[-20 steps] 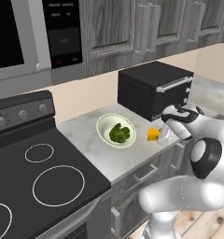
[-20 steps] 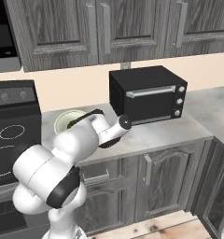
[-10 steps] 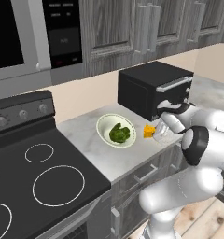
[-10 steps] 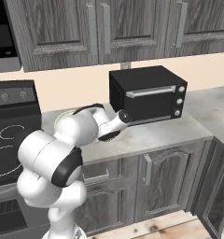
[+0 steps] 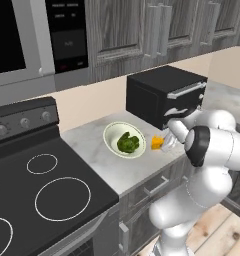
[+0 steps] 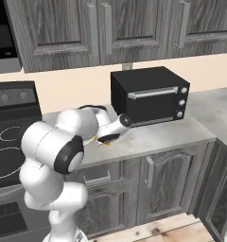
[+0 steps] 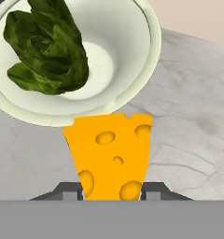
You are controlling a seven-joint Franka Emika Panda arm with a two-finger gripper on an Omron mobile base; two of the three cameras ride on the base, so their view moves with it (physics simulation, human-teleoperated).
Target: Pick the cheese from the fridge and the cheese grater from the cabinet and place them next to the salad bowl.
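Grey marble counter (image 5: 92, 145) beside a black stove. Gripper (image 7: 111, 190) fingers clamp the cheese (image 7: 109, 156) just beside the salad bowl (image 7: 146, 51). Placing looks underway; next, lower it, release, then fetch the grater.

Illumination is even and diffuse across all three rendered views; no single source is identifiable. The salad bowl (image 5: 124, 140) serves as reference: the counter (image 5: 92, 145) around it is uniformly bright, with only faint soft shading beneath the rim. In the hand view the bowl interior (image 7: 104, 65) is near white without clipping. No highlights show on the stovetop (image 5: 37, 190) left of the bowl. Textures render slightly soft, edges mildly jagged. No motion blur or edge distortion is evident.
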